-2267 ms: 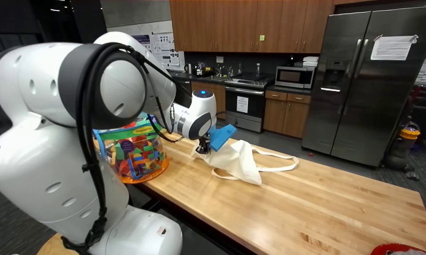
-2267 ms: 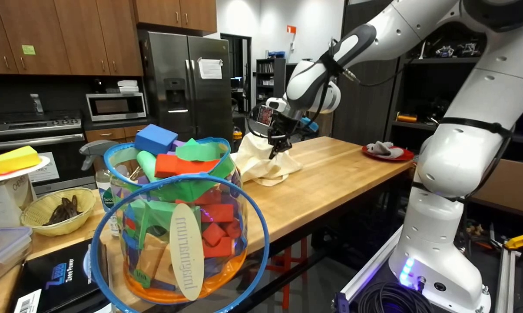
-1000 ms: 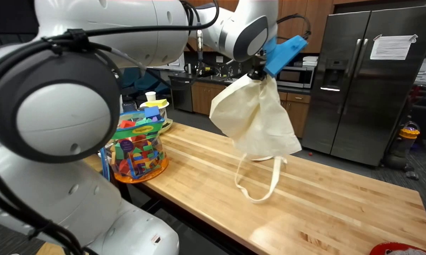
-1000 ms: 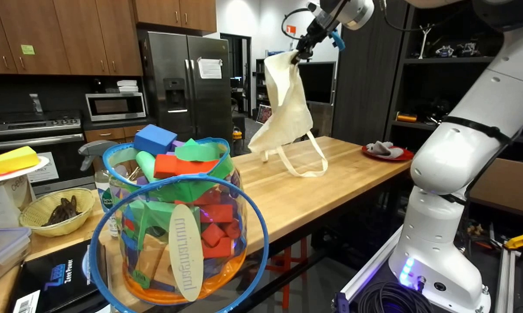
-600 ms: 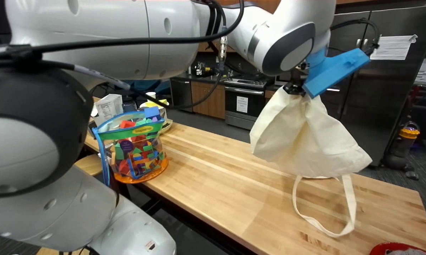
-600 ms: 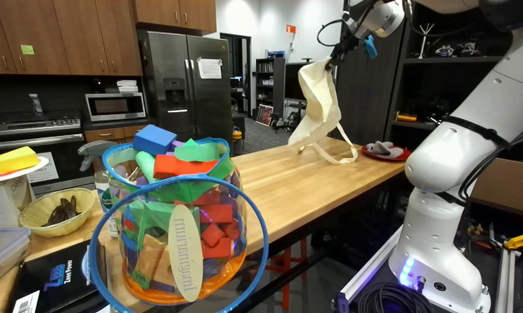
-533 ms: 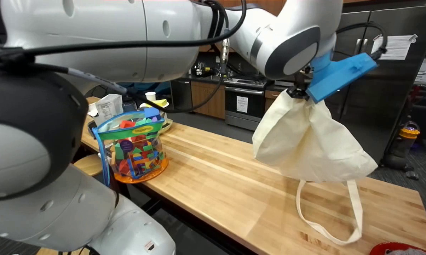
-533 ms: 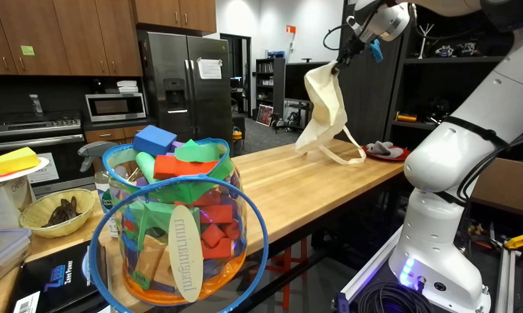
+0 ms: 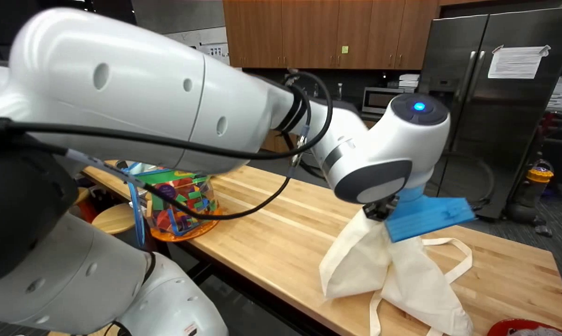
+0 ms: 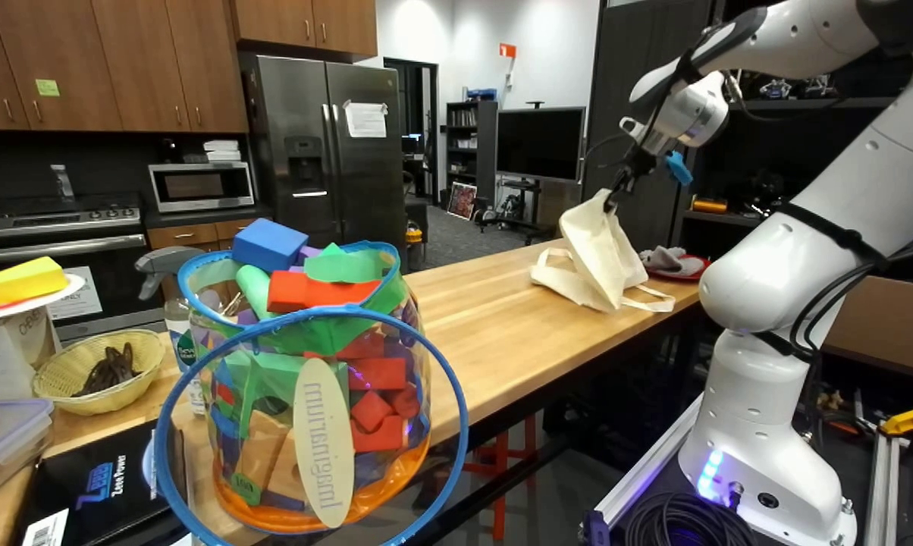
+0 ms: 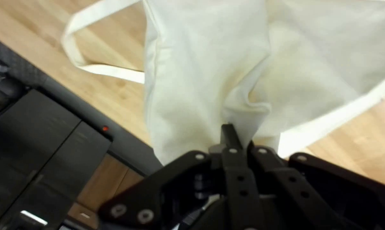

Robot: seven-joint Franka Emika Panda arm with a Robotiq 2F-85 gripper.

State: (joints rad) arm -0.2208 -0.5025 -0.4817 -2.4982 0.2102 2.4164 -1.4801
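Observation:
My gripper is shut on a pinch of cream cloth from a canvas tote bag. The held fold rises between the dark fingers in the wrist view. In both exterior views the tote bag hangs tilted below the gripper, its lower part down at the tabletop. One strap lies looped on the wood, and another strap pokes out from under the bag. In an exterior view the bag's mouth side is creased. A blue bracket on the wrist hides part of the cloth.
The wooden table carries a see-through bag of coloured blocks at its other end. Close to the tote is a red plate with a grey cloth. A wicker basket and a black box stand near the blocks.
The tote was lifted from beside the block bag and carried along the table toward the red plate. In the last half second it came down, and its bottom and straps folded onto the wood.

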